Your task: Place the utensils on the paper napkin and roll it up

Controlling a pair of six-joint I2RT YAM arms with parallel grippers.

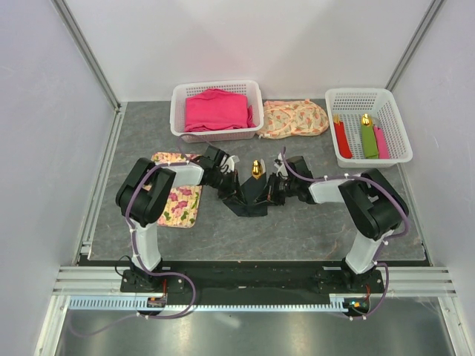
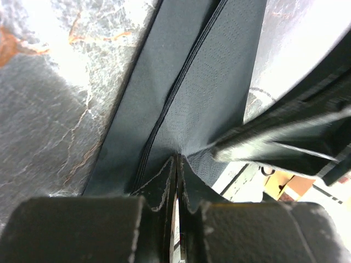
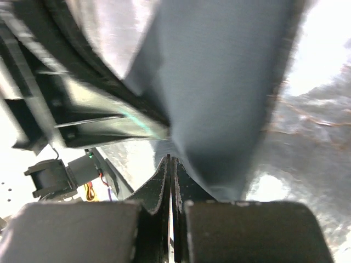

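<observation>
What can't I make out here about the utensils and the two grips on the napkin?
- Utensils: the top view shows only one gold head and a pale tip beside it. The rest, and how many there are, is hidden by the folded paper napkin and both arms.
- Right gripper: shut, but the right wrist view is blurred, so how much of the napkin it pinches is unclear.
- Left gripper: pinches a napkin fold, but the left wrist view shows no utensil at all.

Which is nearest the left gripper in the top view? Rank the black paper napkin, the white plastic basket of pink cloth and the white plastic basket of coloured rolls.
1. Black paper napkin, pinched in the left gripper.
2. White plastic basket of pink cloth, behind it.
3. White plastic basket of coloured rolls, far right.
</observation>
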